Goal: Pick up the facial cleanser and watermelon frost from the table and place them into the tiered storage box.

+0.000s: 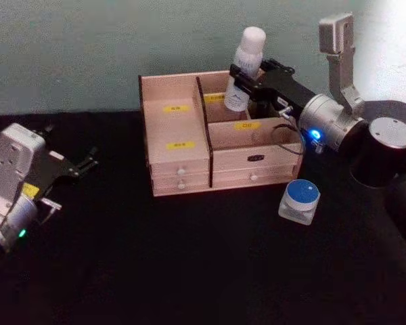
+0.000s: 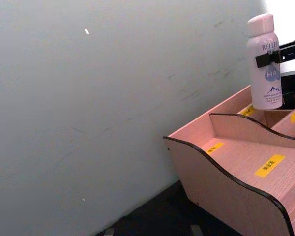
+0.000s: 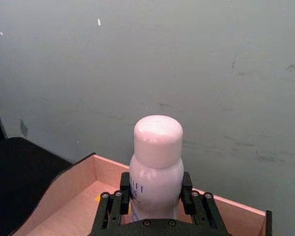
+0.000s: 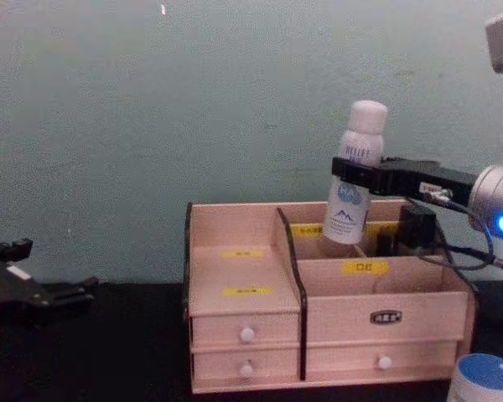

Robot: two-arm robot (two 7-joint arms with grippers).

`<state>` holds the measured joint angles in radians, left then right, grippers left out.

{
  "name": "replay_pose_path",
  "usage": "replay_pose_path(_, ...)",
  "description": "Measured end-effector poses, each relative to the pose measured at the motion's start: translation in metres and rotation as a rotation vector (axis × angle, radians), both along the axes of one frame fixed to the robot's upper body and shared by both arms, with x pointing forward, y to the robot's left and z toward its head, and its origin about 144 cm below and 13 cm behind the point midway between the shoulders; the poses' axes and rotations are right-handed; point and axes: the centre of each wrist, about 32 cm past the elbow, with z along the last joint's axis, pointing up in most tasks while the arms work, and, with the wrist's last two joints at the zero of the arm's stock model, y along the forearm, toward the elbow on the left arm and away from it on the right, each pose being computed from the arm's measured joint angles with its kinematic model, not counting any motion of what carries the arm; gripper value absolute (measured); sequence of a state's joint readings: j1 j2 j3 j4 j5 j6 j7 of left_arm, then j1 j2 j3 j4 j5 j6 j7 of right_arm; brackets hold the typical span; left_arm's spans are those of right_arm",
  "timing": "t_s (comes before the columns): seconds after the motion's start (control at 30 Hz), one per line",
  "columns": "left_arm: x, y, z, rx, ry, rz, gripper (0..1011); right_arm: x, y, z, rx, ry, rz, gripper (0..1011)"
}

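Blue-capped jar (image 4: 486,378) cut off by chest view's bottom edge; yellow labels (image 1: 176,107) unreadable

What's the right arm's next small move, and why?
Probably lower slightly, then release: the right gripper is shut on the facial cleanser, whose base still hangs over the rear right compartment of the tiered storage box. The left gripper is parked at left.

I've got a dull grey-green wall (image 1: 68,54) running straight across the back, scuffed with faint dark marks (image 3: 236,64) and one white fleck (image 3: 99,21). Below it sits a matte black worktop (image 1: 162,264). There's a washed-out bright patch (image 1: 396,27) at the wall's far right.
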<state>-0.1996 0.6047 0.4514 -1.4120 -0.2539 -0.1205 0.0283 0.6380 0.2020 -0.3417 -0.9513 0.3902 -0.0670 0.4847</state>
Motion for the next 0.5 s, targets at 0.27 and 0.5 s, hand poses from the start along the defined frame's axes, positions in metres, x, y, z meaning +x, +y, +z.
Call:
replay_pose_path(0.27,0.0000,0.0000,0.0000,0.000,0.000,0.000,1001,0.0032,0.0036,-0.0017,0.001,0.020,0.024,596)
replay_pose_path(0.5,0.0000,0.0000,0.0000,0.000,0.000,0.000,1001,0.0051,0.0056,-0.0046,-0.002,0.035,0.036,596)
